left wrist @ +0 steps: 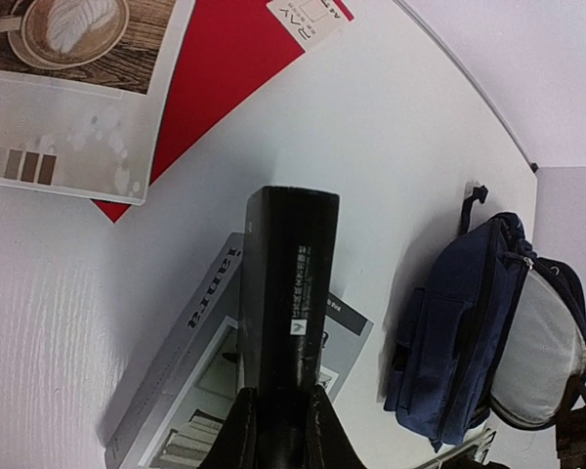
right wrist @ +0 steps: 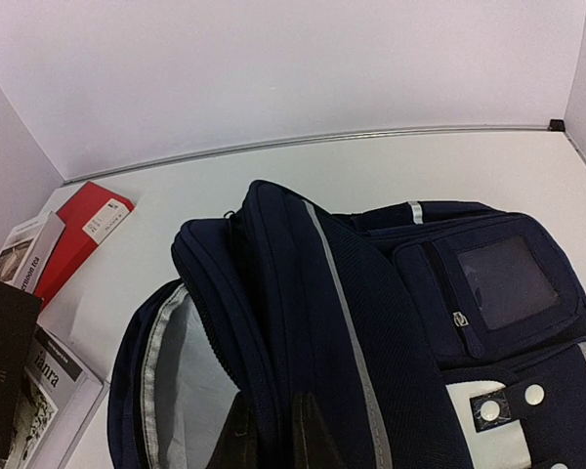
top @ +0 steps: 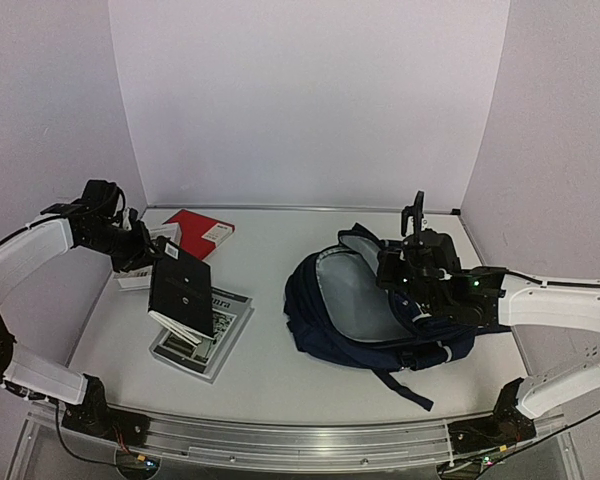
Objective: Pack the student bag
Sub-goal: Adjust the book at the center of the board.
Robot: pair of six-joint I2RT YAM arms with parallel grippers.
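Note:
The student bag (top: 350, 320) is navy blue and lies on its side at the right of the table, its mouth held open so the light grey lining (right wrist: 181, 391) shows. My right gripper (right wrist: 272, 442) is shut on the bag's upper flap edge and holds it up. Over the left of the table, my left gripper (left wrist: 278, 435) is shut on a black book (left wrist: 291, 283). This black book (top: 180, 290) hangs tilted over a grey book (top: 215, 340), well left of the bag.
A red book (top: 202, 232) and a book with a coffee-cup cover (left wrist: 68, 88) lie at the back left. White walls close in the table on three sides. The bag's dark strap (top: 405, 388) trails toward the front edge.

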